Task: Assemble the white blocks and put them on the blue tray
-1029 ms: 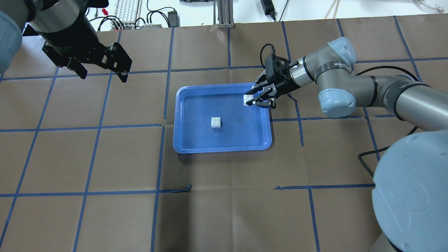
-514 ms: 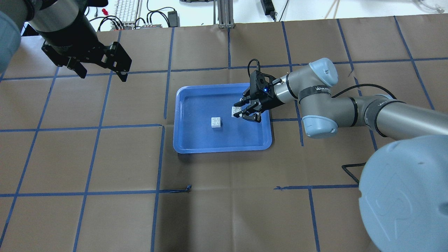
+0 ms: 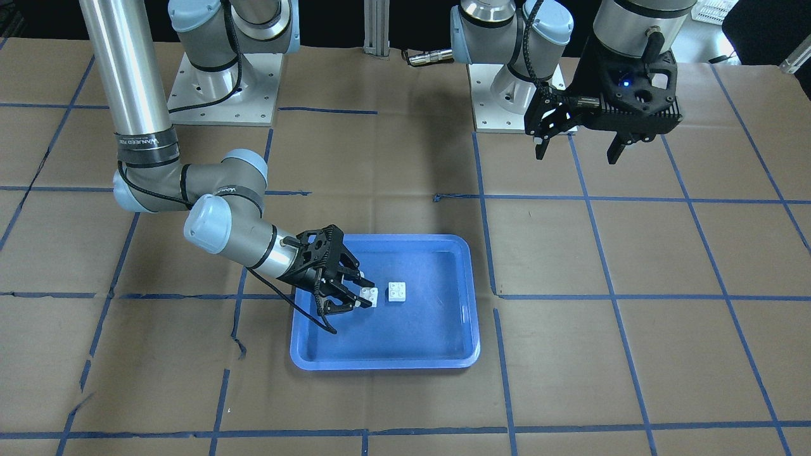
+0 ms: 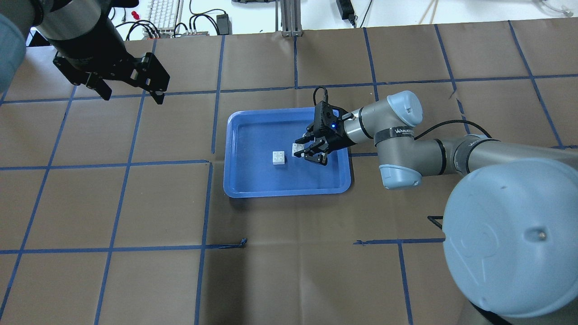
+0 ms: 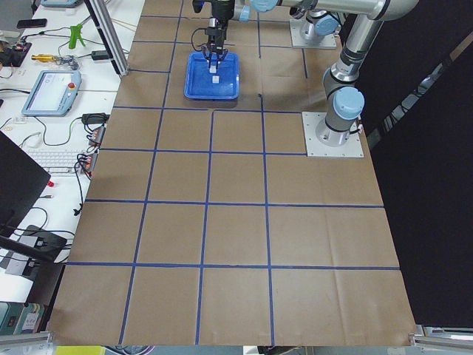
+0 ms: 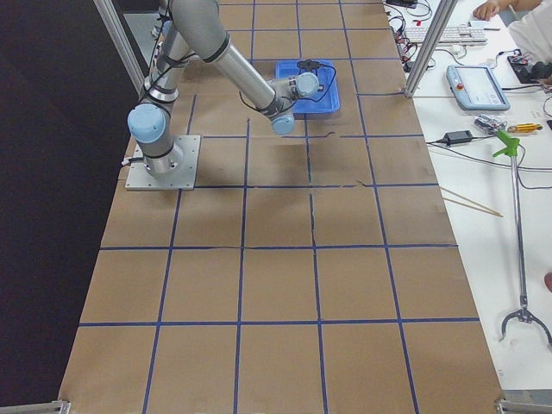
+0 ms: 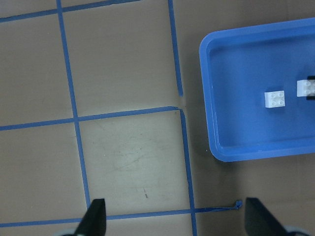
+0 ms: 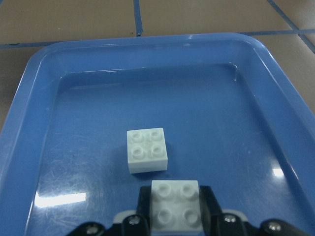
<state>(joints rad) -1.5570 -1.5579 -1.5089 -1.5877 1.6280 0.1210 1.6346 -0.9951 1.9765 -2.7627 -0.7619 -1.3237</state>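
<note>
In the last few seconds we carried the held white block (image 4: 296, 147), clamped in the right gripper (image 4: 301, 150), from the blue tray (image 4: 287, 194) corner to just beside the resting white block (image 4: 279, 157); stacking follows. The right wrist view resolves a gap between them, probably squared edges; overhead shows the gap too. The left gripper (image 4: 133, 97) hangs spread wide, empty.

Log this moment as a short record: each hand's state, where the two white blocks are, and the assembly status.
right hand: shut on held white block, over the blue tray
left hand: open, empty, above the table, off to the side of the tray
held white block: studs up, beside the loose one with a gap between them
loose white block: studs up on the tray floor, near its middle
assembly: blocks not yet joined
</note>
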